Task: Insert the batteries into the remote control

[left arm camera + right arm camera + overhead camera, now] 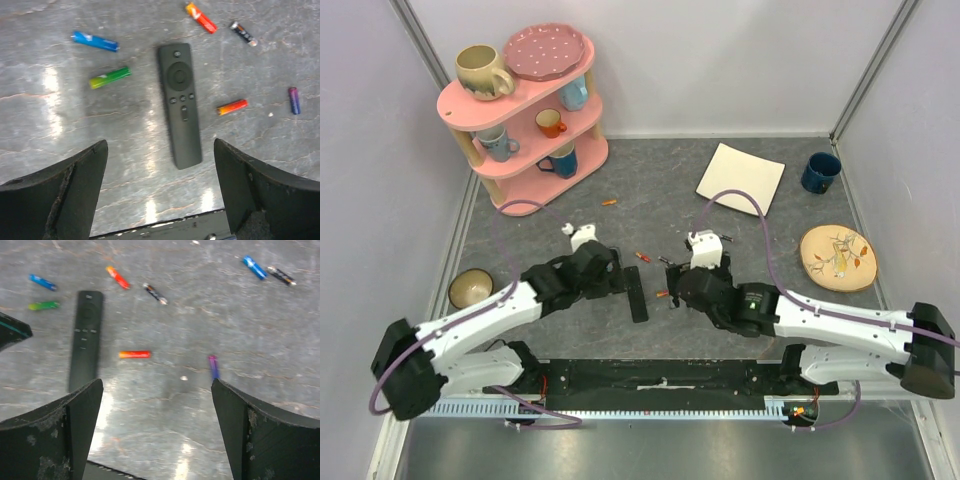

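The black remote control (180, 103) lies flat on the grey table with its buttons up, so its back is hidden; it also shows in the top view (636, 293) and the right wrist view (86, 340). Batteries lie loose around it: blue (95, 41), green (110, 78), orange-red (201, 17), black (243, 33), orange (232, 107) and purple (294, 100). My left gripper (160, 150) is open and empty, hovering just left of the remote. My right gripper (156, 385) is open and empty, just right of the remote, near the orange battery (134, 354) and the purple battery (214, 366).
A pink shelf (525, 110) with mugs stands at the back left. A white square plate (740, 178), a blue mug (820, 172) and a patterned plate (837, 257) are on the right. A bowl (470, 289) sits at the left. Two more batteries (255, 267) lie farther right.
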Tool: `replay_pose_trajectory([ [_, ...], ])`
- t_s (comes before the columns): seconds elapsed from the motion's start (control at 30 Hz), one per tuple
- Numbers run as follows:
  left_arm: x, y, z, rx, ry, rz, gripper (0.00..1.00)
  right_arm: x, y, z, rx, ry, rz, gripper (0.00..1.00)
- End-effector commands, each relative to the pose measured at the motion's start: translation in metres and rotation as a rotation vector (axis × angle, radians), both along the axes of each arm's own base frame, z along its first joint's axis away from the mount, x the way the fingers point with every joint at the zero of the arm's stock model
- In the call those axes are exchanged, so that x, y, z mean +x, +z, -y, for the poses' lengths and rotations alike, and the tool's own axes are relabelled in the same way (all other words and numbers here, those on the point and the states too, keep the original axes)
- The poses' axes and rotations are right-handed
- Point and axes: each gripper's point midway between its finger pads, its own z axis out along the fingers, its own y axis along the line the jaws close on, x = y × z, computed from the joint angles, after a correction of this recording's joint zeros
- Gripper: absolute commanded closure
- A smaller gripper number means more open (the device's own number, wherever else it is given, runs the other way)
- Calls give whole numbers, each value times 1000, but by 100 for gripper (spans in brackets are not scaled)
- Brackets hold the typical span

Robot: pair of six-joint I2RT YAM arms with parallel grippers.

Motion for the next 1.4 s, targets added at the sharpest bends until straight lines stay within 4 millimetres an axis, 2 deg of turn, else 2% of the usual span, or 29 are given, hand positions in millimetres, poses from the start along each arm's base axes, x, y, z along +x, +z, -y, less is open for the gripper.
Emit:
replay_pose_trajectory([
  [0.0,11,2,24,7,89,-49,7,7,-3,34,-66,-67,62,2],
  [0.13,9,-8,41,-33,120,-89,6,7,-1,42,-55,-84,75,2],
  [0.27,14,-16,46,-12,143,-106,6,7,0,47,-47,-90,83,2],
  [0.3,14,-18,47,-5,142,-110,1,7,0,48,-47,-91,84,2],
  [0.33,16,-21,50,3,141,-119,1,8,0,49,-46,-94,85,2],
  [0.53,21,-26,67,33,110,-127,2,7,0,52,-28,-97,91,2],
  [0.6,23,-31,69,52,113,-134,10,7,2,51,-18,-98,94,2],
  [0.7,26,-38,69,81,129,-140,14,7,4,51,-4,-99,95,2],
  [0.9,31,-52,64,169,166,-166,16,8,8,47,18,-96,96,2],
  [1.13,37,-62,65,209,180,-172,22,7,13,47,27,-90,103,2],
  [1.37,40,-74,67,238,182,-194,24,6,13,47,35,-85,100,2],
])
